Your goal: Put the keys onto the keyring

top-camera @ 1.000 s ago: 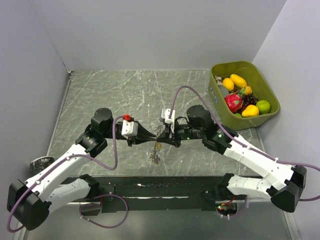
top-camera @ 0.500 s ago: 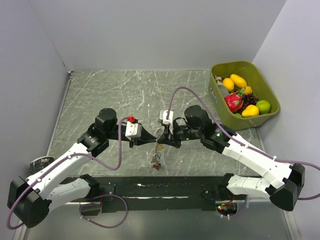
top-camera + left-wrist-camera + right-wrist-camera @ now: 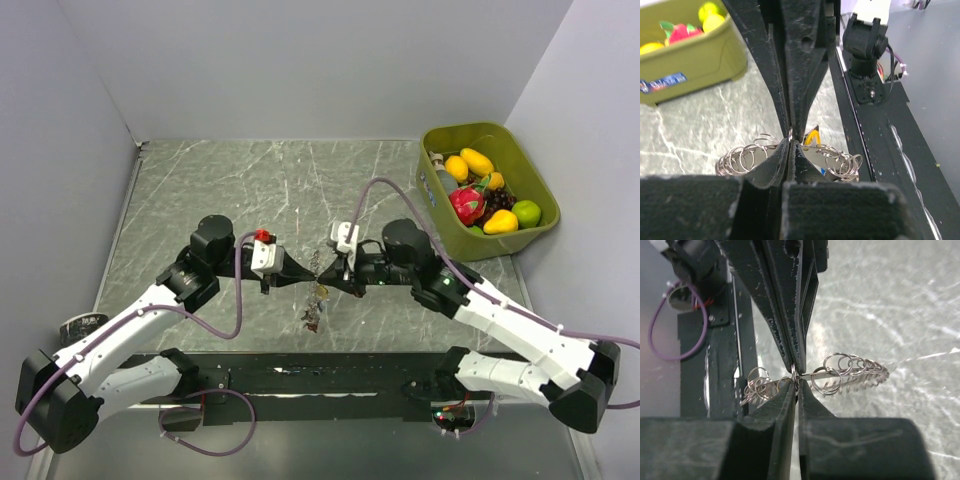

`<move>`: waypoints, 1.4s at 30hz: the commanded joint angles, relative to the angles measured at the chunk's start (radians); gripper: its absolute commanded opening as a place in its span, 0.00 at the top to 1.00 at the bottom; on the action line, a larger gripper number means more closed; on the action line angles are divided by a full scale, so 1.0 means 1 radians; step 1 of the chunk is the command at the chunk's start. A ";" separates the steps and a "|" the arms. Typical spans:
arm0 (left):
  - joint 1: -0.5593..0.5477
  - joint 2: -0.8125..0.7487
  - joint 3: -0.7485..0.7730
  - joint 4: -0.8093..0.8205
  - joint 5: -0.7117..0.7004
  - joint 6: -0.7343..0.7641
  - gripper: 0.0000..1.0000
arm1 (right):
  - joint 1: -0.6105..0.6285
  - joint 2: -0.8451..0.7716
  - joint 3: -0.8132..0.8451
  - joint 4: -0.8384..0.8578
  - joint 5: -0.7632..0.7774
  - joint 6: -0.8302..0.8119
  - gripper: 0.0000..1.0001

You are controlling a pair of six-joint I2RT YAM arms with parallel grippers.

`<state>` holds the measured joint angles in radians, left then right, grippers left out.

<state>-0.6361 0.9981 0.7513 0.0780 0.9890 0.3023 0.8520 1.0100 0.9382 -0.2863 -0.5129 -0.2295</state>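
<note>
Silver wire, right at my fingertips: the keyring [image 3: 850,371] is strung between my two pincers, over the grey marbled table [image 3: 200,190], about midway across and toward the near edge. My left pincer [image 3: 791,150] has its jaws pressed together on the ring's wire, no gap showing. My right pincer [image 3: 796,385] meets it tip to tip from the other side, jaws likewise closed on the same wire. Small loops [image 3: 747,156] are threaded along the ring, bunched on either side of the pinch. Just right of the pinch in my left wrist view, one of the keys [image 3: 812,138] shows a yellow head with a bit of blue below it, touching the loops. From above, a small cluster trails from the meeting point toward the near edge; it is too small there to tell key from loop. Far right, an olive-green bin [image 3: 437,205] holds coloured fruit [image 3: 468,203], well apart from all this.
</note>
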 commanded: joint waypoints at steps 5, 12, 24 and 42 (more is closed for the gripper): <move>0.001 -0.070 -0.056 0.222 -0.026 -0.098 0.99 | -0.004 -0.168 -0.073 0.222 0.111 0.078 0.68; 0.038 -0.125 -0.121 0.400 -0.047 -0.212 0.99 | -0.008 -0.202 -0.087 0.223 0.096 0.091 0.50; 0.099 -0.141 -0.196 0.666 0.017 -0.414 0.99 | -0.010 -0.159 -0.062 0.228 -0.022 0.114 0.66; 0.107 -0.125 -0.185 0.645 0.031 -0.408 0.99 | -0.008 -0.082 -0.090 0.299 -0.033 0.177 0.72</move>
<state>-0.5354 0.8761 0.5446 0.6720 1.0054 -0.1165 0.8474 0.9733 0.8558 -0.0353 -0.5846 -0.0597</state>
